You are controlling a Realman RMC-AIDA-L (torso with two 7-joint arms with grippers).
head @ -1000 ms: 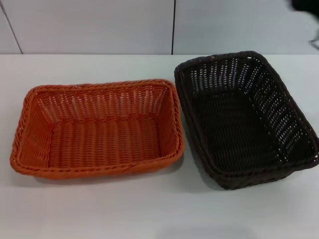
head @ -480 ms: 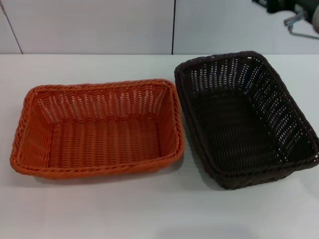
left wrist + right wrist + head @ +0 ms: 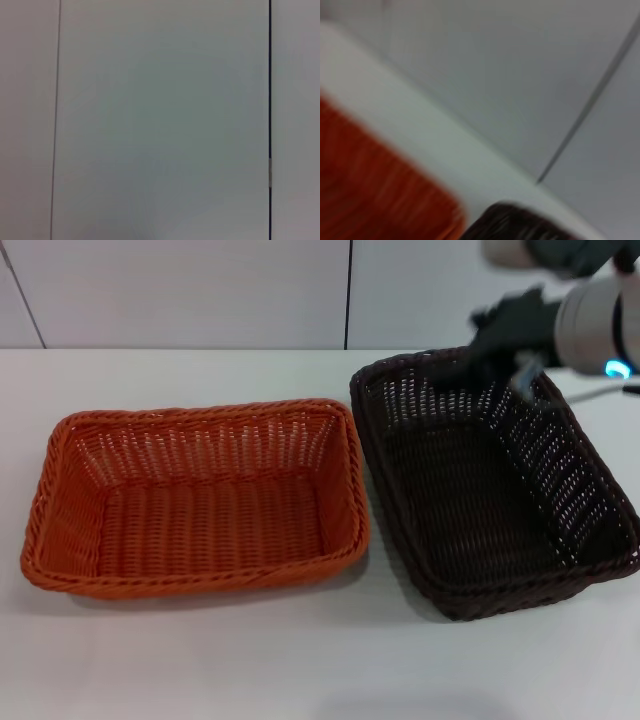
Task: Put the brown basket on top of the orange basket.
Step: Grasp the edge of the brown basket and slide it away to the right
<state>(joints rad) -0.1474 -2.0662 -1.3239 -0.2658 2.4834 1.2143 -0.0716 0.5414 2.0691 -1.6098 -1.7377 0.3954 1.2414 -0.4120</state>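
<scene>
White table (image 3: 200,660): orange basket (image 3: 195,498) beside brown basket (image 3: 490,480); right pincer (image 3: 497,340) over brown's far rim (grip state unclear).

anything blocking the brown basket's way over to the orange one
Nothing visible does. The brown basket sits on the table beside the orange basket, which is empty with its top open. The right gripper is at the brown basket's far rim.

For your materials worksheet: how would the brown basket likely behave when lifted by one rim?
The brown basket is openwork weave, so probably light. Its braided rim suggests it holds shape, perhaps flexing slightly. Gripped at the far rim, where the right gripper is, it may tilt.
</scene>
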